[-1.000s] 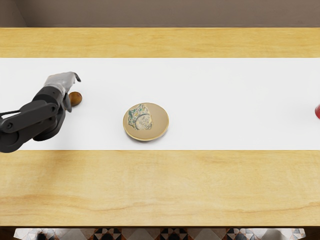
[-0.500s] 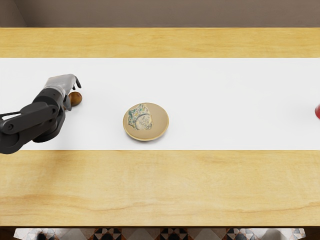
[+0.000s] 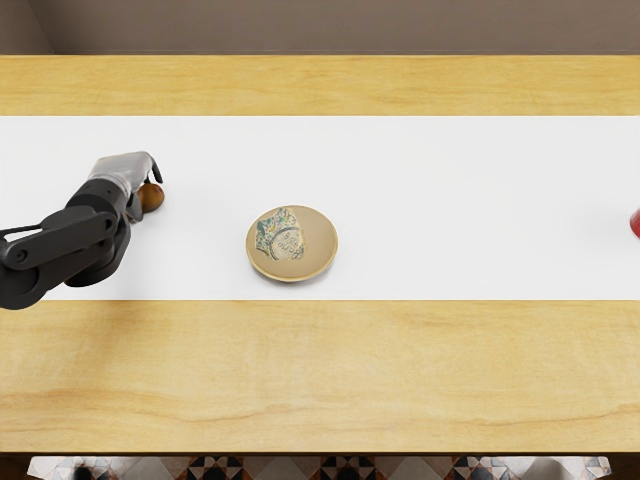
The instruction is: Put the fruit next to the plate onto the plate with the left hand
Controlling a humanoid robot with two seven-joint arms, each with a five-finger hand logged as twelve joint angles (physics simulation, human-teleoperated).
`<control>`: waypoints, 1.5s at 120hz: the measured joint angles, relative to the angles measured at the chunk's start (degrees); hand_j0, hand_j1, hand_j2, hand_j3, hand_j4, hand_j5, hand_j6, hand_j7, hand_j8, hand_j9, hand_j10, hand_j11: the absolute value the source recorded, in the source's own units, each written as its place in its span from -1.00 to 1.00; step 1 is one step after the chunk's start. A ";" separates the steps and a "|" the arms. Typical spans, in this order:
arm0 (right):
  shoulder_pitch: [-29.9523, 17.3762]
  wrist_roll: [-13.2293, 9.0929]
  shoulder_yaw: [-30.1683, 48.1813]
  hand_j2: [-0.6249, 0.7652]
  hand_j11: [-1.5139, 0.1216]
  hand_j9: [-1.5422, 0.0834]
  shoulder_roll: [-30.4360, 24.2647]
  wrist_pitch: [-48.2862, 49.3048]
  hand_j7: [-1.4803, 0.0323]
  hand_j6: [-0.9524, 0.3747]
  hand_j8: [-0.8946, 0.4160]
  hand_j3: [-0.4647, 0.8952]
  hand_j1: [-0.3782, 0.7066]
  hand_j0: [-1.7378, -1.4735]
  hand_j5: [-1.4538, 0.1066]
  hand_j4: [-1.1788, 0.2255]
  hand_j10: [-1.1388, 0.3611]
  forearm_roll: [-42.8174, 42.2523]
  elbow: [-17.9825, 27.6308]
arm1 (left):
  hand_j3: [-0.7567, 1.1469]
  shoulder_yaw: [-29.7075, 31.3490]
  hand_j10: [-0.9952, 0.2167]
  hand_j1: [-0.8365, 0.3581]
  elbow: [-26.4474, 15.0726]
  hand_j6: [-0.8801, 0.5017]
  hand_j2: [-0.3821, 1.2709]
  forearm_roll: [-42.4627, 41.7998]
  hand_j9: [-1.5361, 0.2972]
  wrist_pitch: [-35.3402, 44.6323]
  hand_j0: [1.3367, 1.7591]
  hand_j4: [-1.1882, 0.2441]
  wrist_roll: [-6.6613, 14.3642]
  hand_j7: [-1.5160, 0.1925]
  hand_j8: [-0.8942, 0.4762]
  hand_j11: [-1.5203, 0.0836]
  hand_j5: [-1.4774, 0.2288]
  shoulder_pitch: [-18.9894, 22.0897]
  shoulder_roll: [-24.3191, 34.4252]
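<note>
Fruit [image 3: 152, 197] step: we judge this to be the grasp. The lift and the carry to the plate [image 3: 318, 240] are not yet done.
Table [image 3: 320, 370]: pale wood, extending past the plate on every side.
White runner [image 3: 450, 170]: a broad band across the table, lying under the plate and running out both left and right of it.
Left arm [image 3: 60, 245]: dark and jointed, it comes in well to the left of the plate and reaches up toward the fruit.
Plate: a round gold dish with a patterned centre. We see nothing lying on it.
Left hand [image 3: 125, 172]: grey, well to the left of the plate, set over and against the fruit's far-left side.
Grip: we cannot tell how far the hand has closed, or whether it has hold of the fruit.
Fruit place: small, brown and round, on the runner well to the left of the plate and a little farther back. It is partly hidden by the hand.
Red object [image 3: 636, 222]: only a sliver shows, far right of the plate, cut off by the edge.
Next move: we would want a secure hold first. After that comes a lift clear of the runner, a carry rightward to above the plate and a gentle release, since a round fruit may roll.
</note>
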 joint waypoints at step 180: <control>0.00 0.00 0.00 -0.10 0.85 0.90 0.00 0.00 0.96 0.44 0.37 -0.32 -0.95 -0.40 0.86 0.68 0.52 0.00 0.00 | -0.21 2.35 -0.42 -0.13 0.00 -0.53 -0.01 -16.95 -0.25 -2.48 0.51 -0.31 0.03 -0.21 -0.69 -0.15 -0.25 -8.04 0.35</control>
